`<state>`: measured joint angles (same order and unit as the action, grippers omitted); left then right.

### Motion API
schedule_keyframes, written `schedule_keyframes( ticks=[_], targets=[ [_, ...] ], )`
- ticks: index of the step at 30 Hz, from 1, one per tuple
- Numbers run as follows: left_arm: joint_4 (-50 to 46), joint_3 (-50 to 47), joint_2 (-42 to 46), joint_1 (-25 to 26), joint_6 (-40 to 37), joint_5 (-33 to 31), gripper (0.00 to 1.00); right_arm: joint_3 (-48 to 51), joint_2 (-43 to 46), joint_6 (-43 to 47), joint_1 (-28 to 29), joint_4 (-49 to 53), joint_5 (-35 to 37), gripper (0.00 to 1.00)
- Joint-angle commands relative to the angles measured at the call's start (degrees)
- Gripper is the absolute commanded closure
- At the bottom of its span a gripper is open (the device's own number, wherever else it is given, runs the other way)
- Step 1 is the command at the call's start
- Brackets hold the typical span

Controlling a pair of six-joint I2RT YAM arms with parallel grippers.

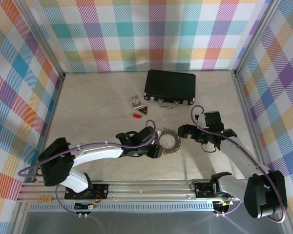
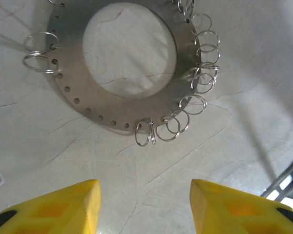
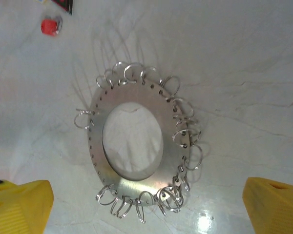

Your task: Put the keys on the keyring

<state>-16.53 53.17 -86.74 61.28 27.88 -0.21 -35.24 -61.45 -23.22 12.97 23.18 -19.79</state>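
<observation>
The keyring (image 1: 176, 139) is a flat grey metal ring hung with small silvery split rings, lying on the table between my two grippers. In the left wrist view the keyring (image 2: 122, 109) lies just beyond my left gripper (image 2: 144, 207), whose yellow fingers (image 2: 63, 209) stand apart with only bare table between them. My right gripper (image 3: 146, 209) is wide open just above the keyring (image 3: 136, 187). A tiny key with a red head (image 1: 136, 116) lies on the table behind the ring, also seen as the red key (image 3: 50, 26) far from both grippers. My left gripper (image 1: 155, 149) and right gripper (image 1: 182, 131) flank the ring.
A black case (image 1: 170, 87) lies at the back centre. A small printed card (image 1: 135, 101) and a dark red triangular tag (image 1: 145, 111) sit beside the key. Checked walls close in the left, back and right sides.
</observation>
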Motion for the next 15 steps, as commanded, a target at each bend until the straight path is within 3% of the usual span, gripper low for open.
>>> schedule_keyframes(
  ticks=[1, 6, 15],
  targets=[
    [-2.03, 4.9, -3.33, 2.87, -0.43, -4.52, 0.51, 1.54, 1.51, -0.9, -2.06, -2.2, -2.77, 0.01],
    [-6.29, 11.52, -9.69, 5.42, -3.93, -5.51, 0.55, 3.72, 1.1, -1.86, -6.12, -4.62, -6.21, 0.01],
    [-9.8, 18.9, -15.92, 6.96, -4.21, -5.44, 0.57, 4.47, 1.98, -1.56, -7.56, -4.63, -6.07, 0.01]
  ],
)
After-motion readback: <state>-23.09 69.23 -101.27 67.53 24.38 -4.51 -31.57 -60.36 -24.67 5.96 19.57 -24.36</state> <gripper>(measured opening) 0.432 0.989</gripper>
